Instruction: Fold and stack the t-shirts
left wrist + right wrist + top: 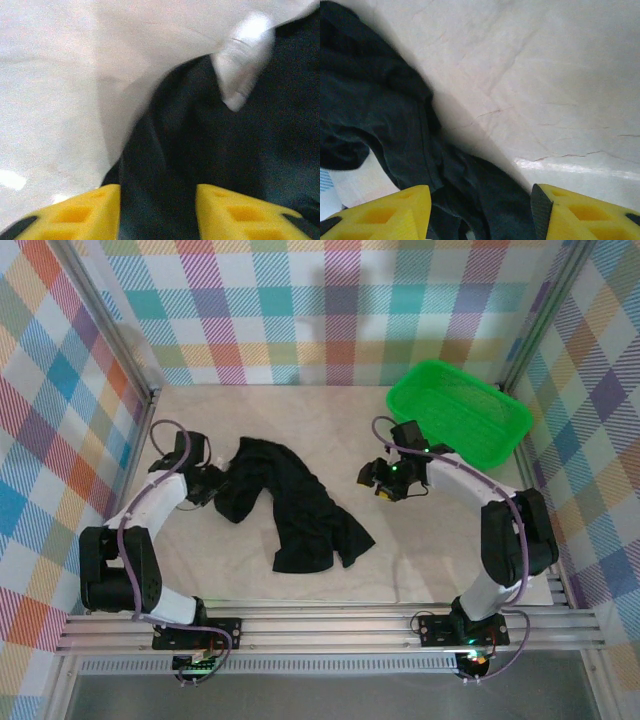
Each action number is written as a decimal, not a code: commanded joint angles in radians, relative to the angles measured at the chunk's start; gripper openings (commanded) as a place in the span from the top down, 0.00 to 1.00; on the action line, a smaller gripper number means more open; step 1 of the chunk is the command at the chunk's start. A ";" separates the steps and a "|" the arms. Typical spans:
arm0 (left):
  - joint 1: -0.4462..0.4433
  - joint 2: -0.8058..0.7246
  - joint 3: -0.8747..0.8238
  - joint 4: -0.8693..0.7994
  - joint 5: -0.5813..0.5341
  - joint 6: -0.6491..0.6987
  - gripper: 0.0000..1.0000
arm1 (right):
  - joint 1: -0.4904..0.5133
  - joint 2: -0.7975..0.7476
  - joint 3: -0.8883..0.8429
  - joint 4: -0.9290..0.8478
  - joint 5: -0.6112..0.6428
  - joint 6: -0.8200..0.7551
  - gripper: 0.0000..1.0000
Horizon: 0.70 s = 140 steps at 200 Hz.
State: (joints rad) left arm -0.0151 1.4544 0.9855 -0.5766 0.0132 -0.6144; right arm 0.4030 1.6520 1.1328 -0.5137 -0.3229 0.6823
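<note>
I see my left gripper [157,212] spread apart over the crumpled black t-shirt [300,510] mid-tabletop. My right gripper [480,212] is likewise spread.

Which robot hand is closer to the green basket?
Right. The right gripper is left of the green basket; the left gripper is far off, at the edge of the black t-shirt.

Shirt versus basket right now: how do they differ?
The shirt is black and crumpled in a limp heap; the basket is bright green and keeps a rigid open shape. The shirt lies in the middle of the table; the basket sits in its far right corner. Both rest on the table.
</note>
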 commanded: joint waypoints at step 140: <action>-0.069 0.100 0.008 -0.068 -0.111 -0.080 0.28 | 0.156 0.090 -0.078 -0.054 -0.227 0.074 0.37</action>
State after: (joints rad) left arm -0.0963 1.4834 0.9665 -0.7219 -0.1234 -0.6762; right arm 0.5507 1.7115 1.1019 -0.6010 -0.4385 0.6563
